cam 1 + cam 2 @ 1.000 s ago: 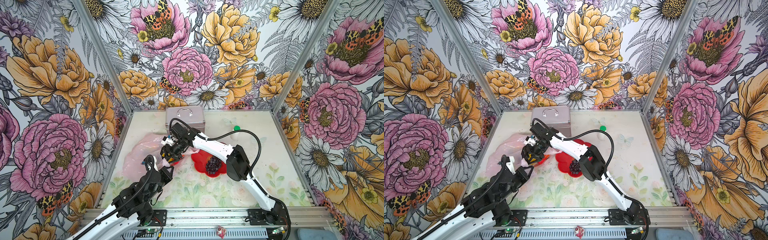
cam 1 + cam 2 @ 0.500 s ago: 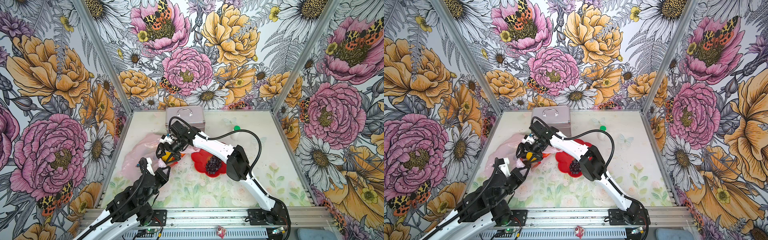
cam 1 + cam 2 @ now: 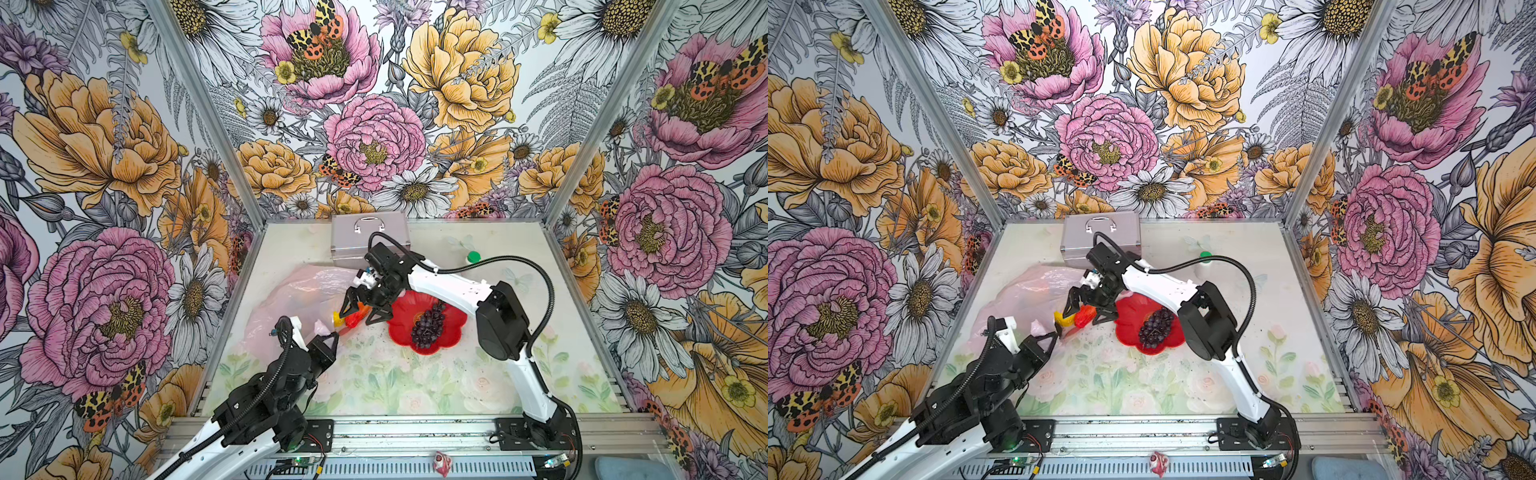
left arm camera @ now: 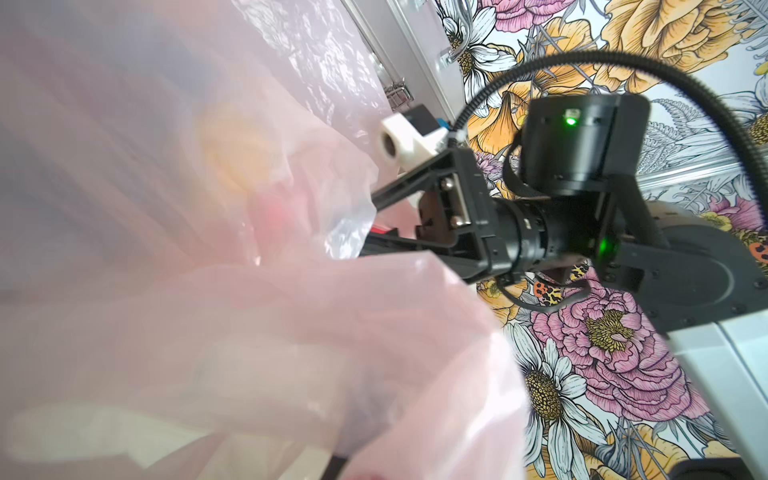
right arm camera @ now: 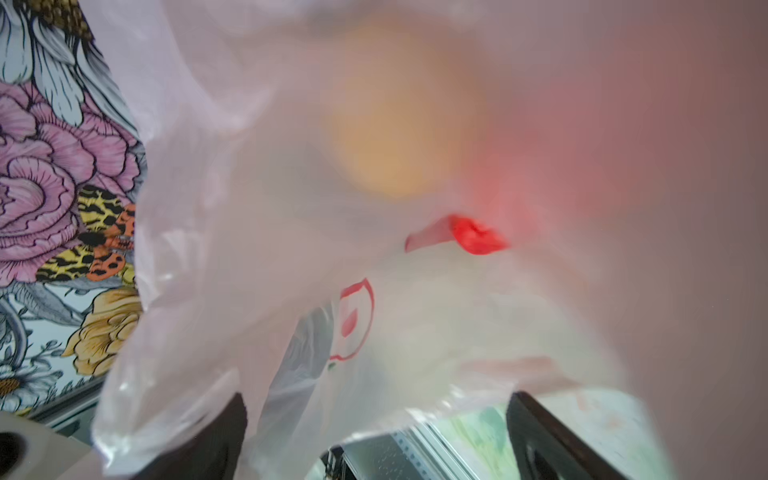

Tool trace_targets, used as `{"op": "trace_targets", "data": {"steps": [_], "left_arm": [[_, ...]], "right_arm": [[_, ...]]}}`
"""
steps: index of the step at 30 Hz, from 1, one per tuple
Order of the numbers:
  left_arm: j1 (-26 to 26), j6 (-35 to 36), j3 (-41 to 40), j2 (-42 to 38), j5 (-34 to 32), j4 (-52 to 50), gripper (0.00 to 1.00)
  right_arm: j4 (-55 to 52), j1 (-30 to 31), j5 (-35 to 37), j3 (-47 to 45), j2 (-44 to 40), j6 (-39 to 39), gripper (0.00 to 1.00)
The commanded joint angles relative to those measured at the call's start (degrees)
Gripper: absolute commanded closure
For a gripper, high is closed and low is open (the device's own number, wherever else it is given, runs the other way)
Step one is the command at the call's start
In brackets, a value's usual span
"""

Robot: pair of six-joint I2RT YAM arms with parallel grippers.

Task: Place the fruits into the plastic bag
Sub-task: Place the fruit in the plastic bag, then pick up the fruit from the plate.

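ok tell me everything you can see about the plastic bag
The plastic bag is thin, crinkly, translucent pale pink film with a red fruit outline printed on it. It lies slumped on the table on the left arm's side, just before the silver case, mouth toward the red plate. The left gripper is shut on a bunched bit of its rim. The open right gripper straddles a red-yellow fruit at the mouth. An orange blur shows through the film.
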Motion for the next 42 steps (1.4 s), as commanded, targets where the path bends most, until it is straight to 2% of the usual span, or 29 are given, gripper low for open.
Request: {"op": "trace_targets", "data": {"steps": [1, 8, 11, 15, 20, 29, 40, 42], "left_arm": [[0.49, -0.87, -0.81, -0.47, -1.87, -0.64, 1.00], [1.18, -0.79, -0.91, 0.27, -1.59, 0.35, 1.00], [1.18, -0.81, -1.00, 0.61, -1.35, 0.68, 1.00], [1.09, -1.00, -1.17, 0.55, -1.26, 0.92, 1.00], [0.67, -1.03, -0.72, 0.64, -1.65, 0.87, 1.00], [-1.76, -2.16, 0.21, 3.00, -4.00, 0.92, 1.00], [-2.69, -2.36, 1.11, 4.59, -5.16, 0.92, 1.00], [-2.73, -2.51, 1.08, 4.67, -5.16, 0.92, 1.00]], "right_arm": [[0.91, -2.30, 8.67, -5.14, -9.73, -2.21, 0.00], [1.04, -8.99, 21.43, -24.38, -26.28, 4.12, 0.01], [1.02, -13.39, 20.61, -31.96, -29.92, 5.68, 0.01], [1.02, -16.23, 18.93, -37.11, -30.01, 4.92, 0.00], [1.18, -16.65, 19.35, -38.29, -26.42, 3.56, 0.01], [2.22, -16.24, 17.14, -34.30, -17.07, 3.18, 0.03], [4.35, -12.49, 15.49, -31.78, -10.56, 3.50, 0.04], [4.84, -12.02, 15.35, -31.10, -9.60, 3.66, 0.07]]}}
